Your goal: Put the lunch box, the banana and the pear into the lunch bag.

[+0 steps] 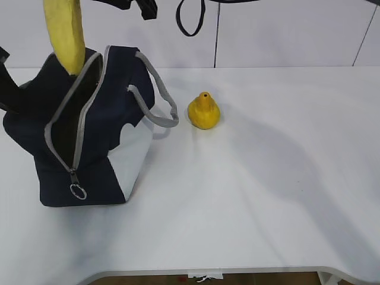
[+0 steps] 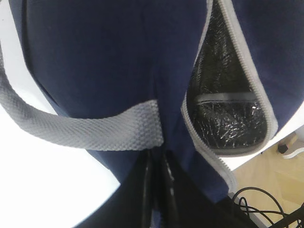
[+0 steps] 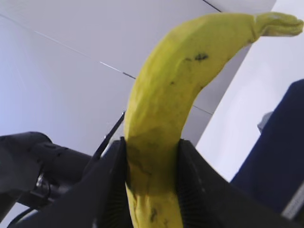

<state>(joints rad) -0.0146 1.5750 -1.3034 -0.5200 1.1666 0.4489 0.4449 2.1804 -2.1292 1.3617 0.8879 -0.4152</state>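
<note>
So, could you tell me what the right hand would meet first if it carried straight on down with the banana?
Most likely the lunch bag's open zippered mouth: the banana held in the right hand hangs tip-down right over it. Depth is unclear, so it might clip the zipper edge first.

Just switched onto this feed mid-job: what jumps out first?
The banana hangs upright over the open lunch bag at the table's left, clamped in the right gripper. The pear sits alone on the table just right of the bag. The left gripper pinches the bag's fabric.
</note>
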